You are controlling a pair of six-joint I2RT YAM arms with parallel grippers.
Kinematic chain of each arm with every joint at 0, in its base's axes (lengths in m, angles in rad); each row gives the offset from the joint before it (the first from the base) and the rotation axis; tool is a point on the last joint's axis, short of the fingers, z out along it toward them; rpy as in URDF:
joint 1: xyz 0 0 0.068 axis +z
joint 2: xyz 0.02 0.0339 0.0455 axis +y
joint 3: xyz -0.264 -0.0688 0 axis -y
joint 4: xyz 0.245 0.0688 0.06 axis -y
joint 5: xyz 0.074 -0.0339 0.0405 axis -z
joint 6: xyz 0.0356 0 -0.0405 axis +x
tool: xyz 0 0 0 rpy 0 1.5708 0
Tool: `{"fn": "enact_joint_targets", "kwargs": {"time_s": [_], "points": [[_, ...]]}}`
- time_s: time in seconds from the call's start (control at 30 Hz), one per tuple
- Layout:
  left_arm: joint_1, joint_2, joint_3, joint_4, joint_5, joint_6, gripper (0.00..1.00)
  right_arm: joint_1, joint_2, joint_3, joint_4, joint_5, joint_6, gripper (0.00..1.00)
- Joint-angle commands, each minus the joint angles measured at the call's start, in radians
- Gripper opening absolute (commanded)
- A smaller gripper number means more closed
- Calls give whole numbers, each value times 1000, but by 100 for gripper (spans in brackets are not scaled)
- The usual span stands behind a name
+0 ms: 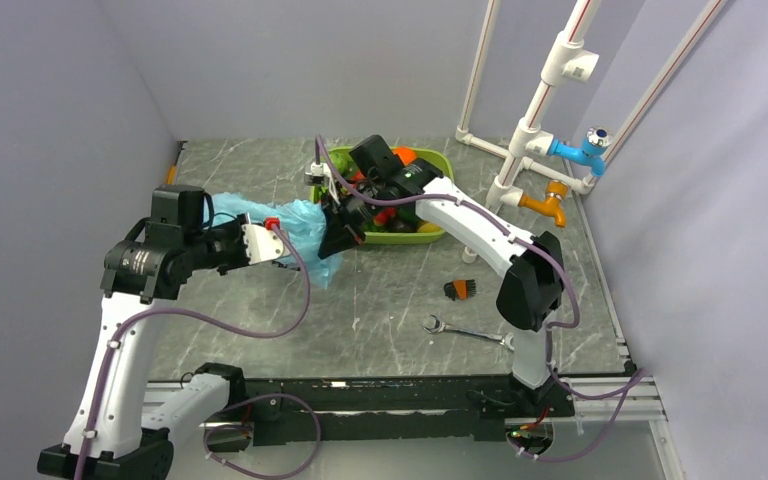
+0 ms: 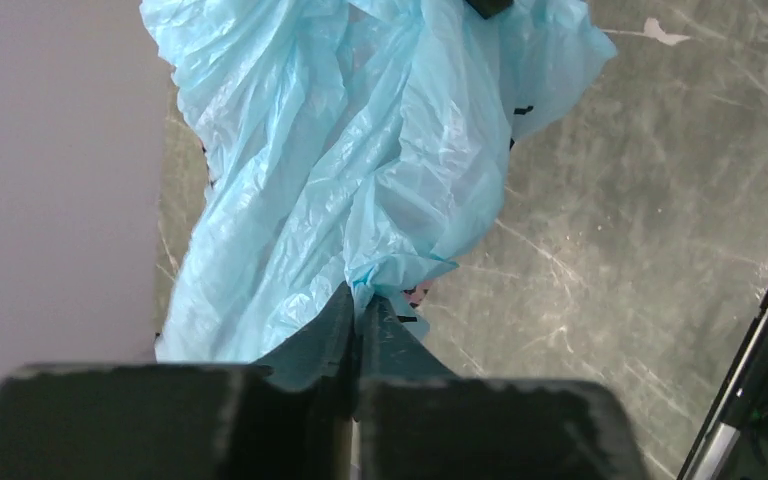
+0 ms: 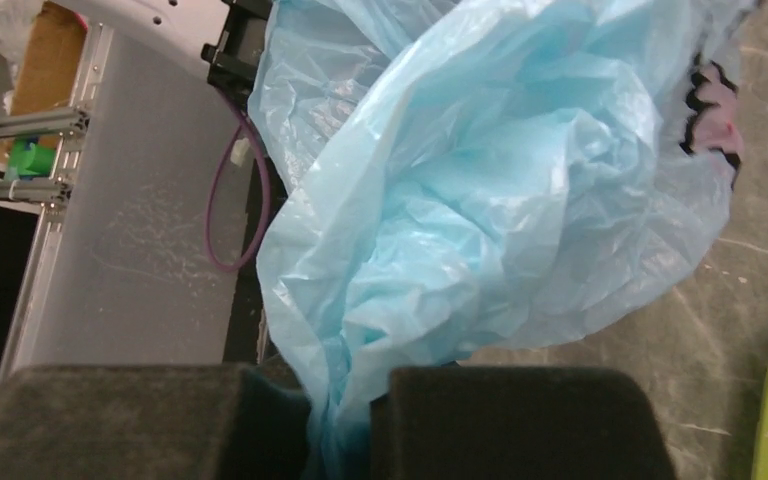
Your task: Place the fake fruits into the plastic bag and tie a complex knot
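The light-blue plastic bag hangs crumpled between my two grippers, just left of the tray. My left gripper is shut on a bunched fold at the bag's edge, its tips pinched together on the plastic. My right gripper is also shut on the bag, with a twisted strand running down between its jaws. The fake fruits lie in the lime-green tray, mostly hidden behind the right arm. No knot is in view.
A wrench and a small orange-black brush lie on the table in front of the tray. A white pipe frame with a blue valve and an orange valve stands at the back right. Grey walls enclose the table.
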Motion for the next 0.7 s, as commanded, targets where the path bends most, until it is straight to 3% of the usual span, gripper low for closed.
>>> {"fn": "enact_joint_targets", "kwargs": {"time_s": [0.0, 0.1, 0.17, 0.2, 0.23, 0.4, 0.67], "points": [[26, 32, 118, -76, 20, -93, 0, -13, 32, 66, -106, 16, -42, 20], [201, 115, 263, -189, 242, -251, 0, -24, 10, 50, -85, 111, -56, 56], [262, 159, 307, -220, 307, -329, 0, -33, -51, 23, -22, 150, -41, 76], [286, 172, 311, -218, 334, -363, 0, -36, -81, 3, 14, 176, -34, 93], [314, 175, 312, -212, 351, -393, 0, -39, -113, -17, 48, 210, -29, 99], [342, 196, 313, -210, 383, -490, 0, -69, -260, -70, 221, 327, 24, 100], [342, 188, 316, -182, 396, -589, 0, -28, -366, -113, 425, 298, 18, 100]]}}
